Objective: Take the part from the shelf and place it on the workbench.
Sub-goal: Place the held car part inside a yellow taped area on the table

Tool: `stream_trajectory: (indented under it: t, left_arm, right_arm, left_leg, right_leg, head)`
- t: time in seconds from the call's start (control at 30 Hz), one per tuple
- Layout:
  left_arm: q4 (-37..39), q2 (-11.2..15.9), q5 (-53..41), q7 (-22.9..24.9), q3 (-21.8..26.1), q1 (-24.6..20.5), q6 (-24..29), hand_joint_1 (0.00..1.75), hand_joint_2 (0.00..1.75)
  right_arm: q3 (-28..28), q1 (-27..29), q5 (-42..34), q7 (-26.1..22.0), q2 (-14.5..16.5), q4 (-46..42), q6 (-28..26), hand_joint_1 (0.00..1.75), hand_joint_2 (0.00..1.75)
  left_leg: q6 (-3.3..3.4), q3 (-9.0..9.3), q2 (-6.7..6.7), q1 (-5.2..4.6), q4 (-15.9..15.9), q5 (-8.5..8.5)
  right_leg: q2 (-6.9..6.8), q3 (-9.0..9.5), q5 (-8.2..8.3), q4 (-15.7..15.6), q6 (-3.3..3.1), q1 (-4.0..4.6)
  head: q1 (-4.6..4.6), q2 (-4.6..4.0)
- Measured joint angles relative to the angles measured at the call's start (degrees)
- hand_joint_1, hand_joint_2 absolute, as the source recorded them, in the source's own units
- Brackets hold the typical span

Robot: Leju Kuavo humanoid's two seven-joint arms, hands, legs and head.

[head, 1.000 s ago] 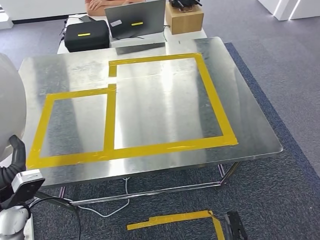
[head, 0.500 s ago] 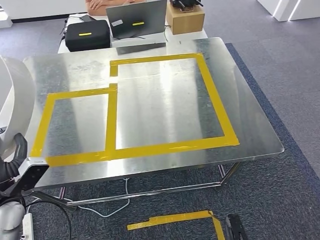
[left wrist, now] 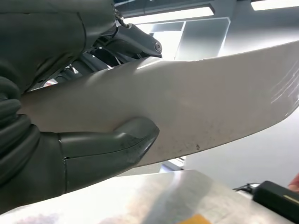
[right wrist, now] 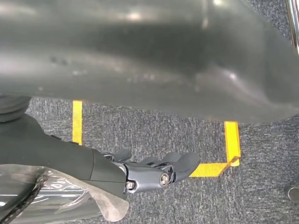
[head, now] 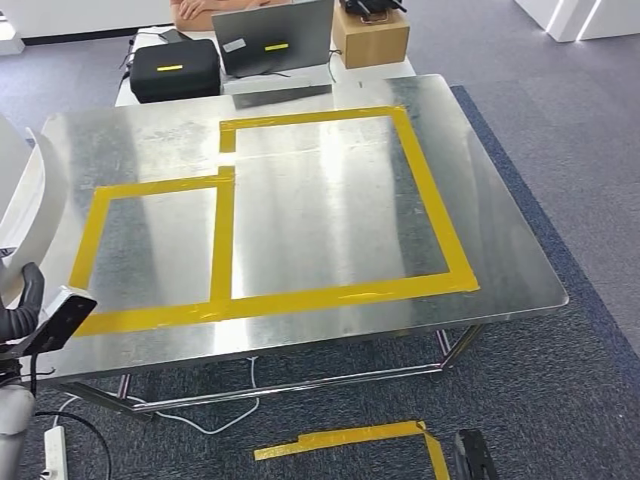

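The part [head: 45, 195] is a large white curved shell at the far left of the head view, beside the workbench's left end. My left hand [head: 24, 300] grips it from below. In the left wrist view the thumb [left wrist: 116, 142] presses on the part's white face [left wrist: 218, 102], with the bench top [left wrist: 148, 200] just beneath. The steel workbench [head: 498, 250] carries two yellow tape rectangles [head: 226, 240]. My right hand [right wrist: 155, 170] hangs low over the carpet, fingers stretched out and holding nothing; its dark tip [head: 472, 455] shows at the head view's lower edge.
At the bench's far side stand a black case [head: 173, 68], an open laptop [head: 272, 40] and a cardboard box [head: 370, 35], with a person's arms behind. Yellow tape [head: 355, 437] marks the carpet in front. A power strip [head: 54, 450] and cables lie near the left legs.
The white part in my left hand has swung from a broad face to a narrower, more edge-on band and sits a little higher. The view shifted slightly.
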Motion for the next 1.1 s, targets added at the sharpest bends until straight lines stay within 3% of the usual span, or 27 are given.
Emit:
stream_trajectory:
  t: [0.33,0.53,0.7,0.87,1.1]
  left_arm:
    - [6.16,2.92,-7.0,4.58,0.44,-2.64,-1.97,1.75,1.75]
    - [11.91,3.62,-17.33,9.46,-1.29,-4.51,-6.26,1.75,1.75]
    - [17.31,3.73,-27.65,11.55,-6.18,-6.69,-8.81,1.75,1.75]
    - [22.63,3.71,-36.52,12.09,-14.03,-10.18,-10.58,1.75,1.75]
    - [26.13,3.67,-38.77,11.43,-22.35,-13.38,-10.14,1.75,1.75]
  right_arm:
    - [-0.44,0.07,0.03,-0.07,-0.34,0.02,0.5,0.0,0.0]
    - [-0.44,-0.07,0.61,0.22,-0.37,0.02,1.03,0.0,0.0]
    - [-0.44,-0.41,1.37,0.92,-0.37,0.02,1.55,0.0,0.0]
    - [-0.33,-1.19,2.31,1.81,-0.37,0.02,1.78,0.0,0.0]
    - [0.03,-1.56,3.04,2.19,-0.37,0.02,1.85,0.0,0.0]
  left_leg:
    - [0.0,0.01,0.0,0.0,0.0,0.0]
    - [0.0,0.01,0.0,-0.01,0.0,0.0]
    - [0.0,0.0,0.0,-0.02,0.01,0.01]
    - [0.0,0.01,-0.01,-0.04,0.04,0.01]
    - [0.01,0.02,-0.01,-0.04,0.06,0.0]
  right_leg:
    - [0.0,0.01,0.0,0.0,0.0,0.0]
    - [0.0,0.0,0.0,0.0,0.0,-0.01]
    - [-0.02,0.01,0.01,-0.01,0.0,-0.01]
    - [-0.03,0.04,0.02,-0.01,0.01,-0.03]
    - [-0.03,0.05,0.02,-0.01,0.02,-0.04]
  head:
    - [-0.01,0.0]
    - [0.01,0.0]
    - [0.0,0.0]
    - [0.0,0.0]
    - [-0.01,0.0]
